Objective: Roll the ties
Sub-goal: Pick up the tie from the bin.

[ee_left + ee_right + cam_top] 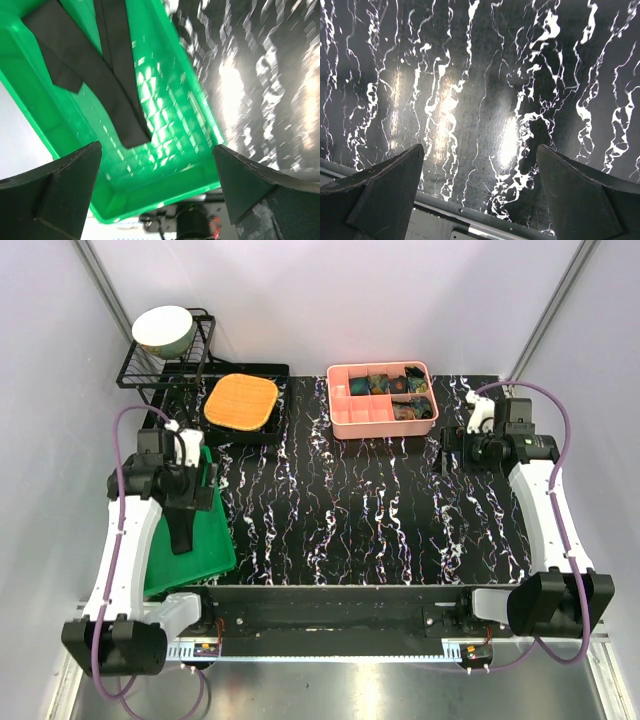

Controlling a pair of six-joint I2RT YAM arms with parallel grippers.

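Black ties [117, 65] lie unrolled in the green bin [170, 150] at the desk's [350, 520] near left; our left jaws and right jaws gape empty. Next, we likely must lift one out.

With arms folded at either side, left pincer [155, 150] and right pincer [480, 147] gape wide.

We see two black ties [100, 75] lying flat and unrolled in the green bin [165, 165] at the near left of the table. They are long, narrow, plain strips that cross one another, and one blunt end rests on the bin's floor. At the far side, patterned ties [410, 408], dark with teal and brown, sit bundled in the right-hand compartments of the pink tray [350, 420], too small for us to count.
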